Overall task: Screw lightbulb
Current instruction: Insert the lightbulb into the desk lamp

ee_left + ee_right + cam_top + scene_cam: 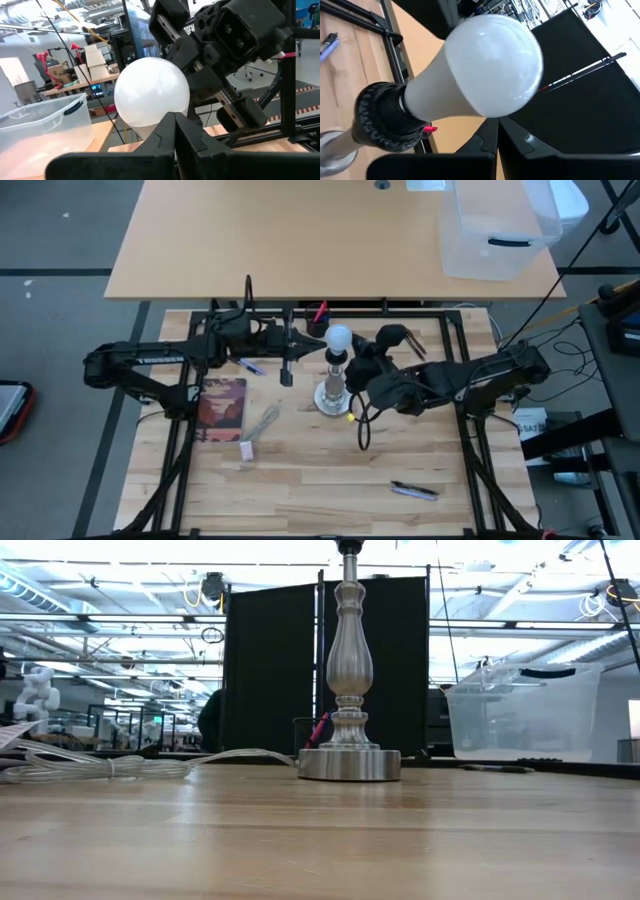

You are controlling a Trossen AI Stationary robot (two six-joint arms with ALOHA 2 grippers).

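Frosted white round lightbulb point(340, 336) sits in the black socket atop the silvery metal stand point(332, 394), frame centre. Left gripper point(318, 345) and right gripper point(357, 352) flank it, both closed and empty. They'd need to open, clasp the globe squarely and twist gently.

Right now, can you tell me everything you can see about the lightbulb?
The lightbulb is frosted white, with a smooth round globe that narrows to a neck. Its neck sits in a black ribbed socket on top of the silvery lamp stand, so it stands upright near the middle of the wooden table. It is unlit. The left gripper and the right gripper are both shut and close beside the globe; whether either touches it is unclear.
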